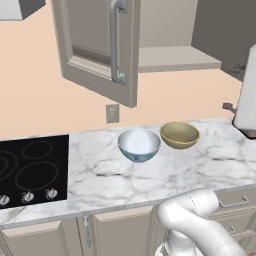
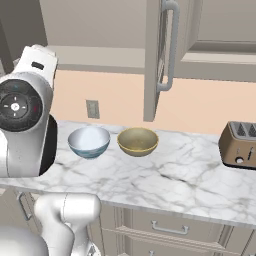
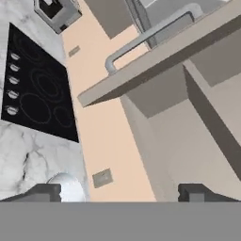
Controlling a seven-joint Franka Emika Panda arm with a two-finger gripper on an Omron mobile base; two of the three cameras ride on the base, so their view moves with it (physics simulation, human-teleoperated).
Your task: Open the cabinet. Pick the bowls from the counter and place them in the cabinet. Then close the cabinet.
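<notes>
The end effector [image 3: 120, 192] is spread wide and holds nothing: in the hand view its two dark fingertips [image 3: 44, 192] stand far apart at the bottom edge, with bare wall and cabinet between them. It points towards the wall below the open cabinet [image 3: 188, 117], whose taupe interior and shelf edge lie off to one side. One cabinet door [image 1: 97, 45] stands swung out, its long silver bar handle [image 1: 116, 40] facing the room; in the hand view that handle runs as a thin grey bar beyond the door's edge, farther from the end effector than the shelf.

Just beside the left fingertip in the hand view a rounded white shape shows against the marble, the rim of the white bowl [image 1: 139, 144]. The base views show this bowl, white with a blue-green pattern outside, upright on the bench [image 1: 150, 175] below the open door. The yellowish-tan bowl [image 1: 179, 135] sits upright just beside it, very close; whether the rims touch cannot be told.

A grey wall outlet [image 3: 102, 178] lies on the peach wall between the fingertips and the bench. Farther off along the bench is the black cooktop [image 1: 32, 170] with its ring marks and knobs. On the other side of the bowls, well apart from them, a brown toaster [image 2: 240, 145] stands on the marble.
</notes>
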